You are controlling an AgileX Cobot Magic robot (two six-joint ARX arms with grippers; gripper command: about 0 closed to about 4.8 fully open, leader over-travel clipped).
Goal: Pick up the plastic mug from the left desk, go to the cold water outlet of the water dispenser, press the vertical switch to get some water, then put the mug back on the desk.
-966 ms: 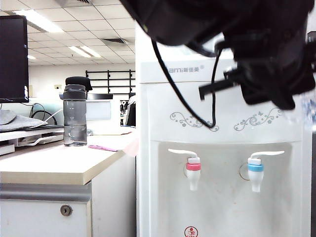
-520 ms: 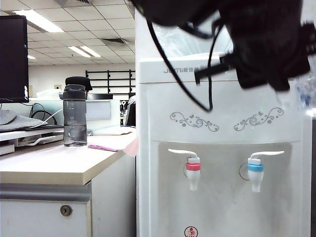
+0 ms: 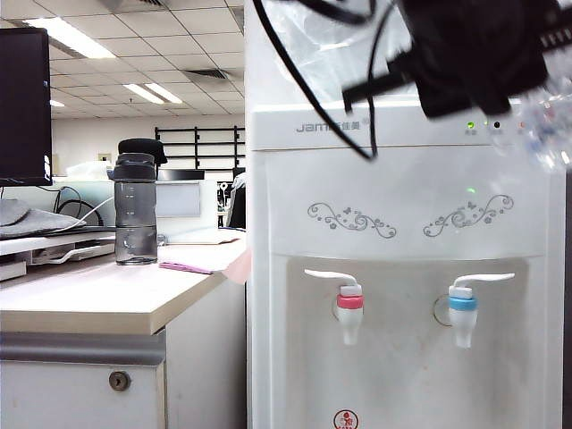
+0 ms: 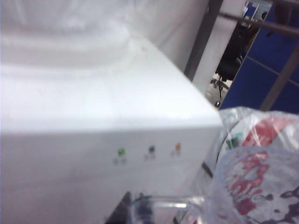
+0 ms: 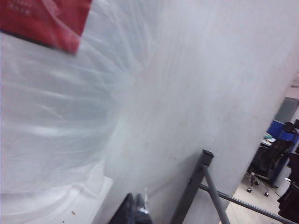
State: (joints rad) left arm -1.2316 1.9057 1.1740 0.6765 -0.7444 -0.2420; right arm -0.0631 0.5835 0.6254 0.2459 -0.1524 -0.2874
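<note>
The plastic mug (image 4: 254, 186), clear with a rippled wall and thin handle, is riding high beside the water dispenser (image 3: 393, 232), level with its indicator lights. The left tool is gripping it, clamped tight though hidden from view. The cold water outlet (image 3: 462, 308) is sitting well below, so there's risk: a descent too close could be knocking the mug against the cabinet. The right tool (image 5: 135, 210) is hanging clenched and empty by the bottle.
</note>
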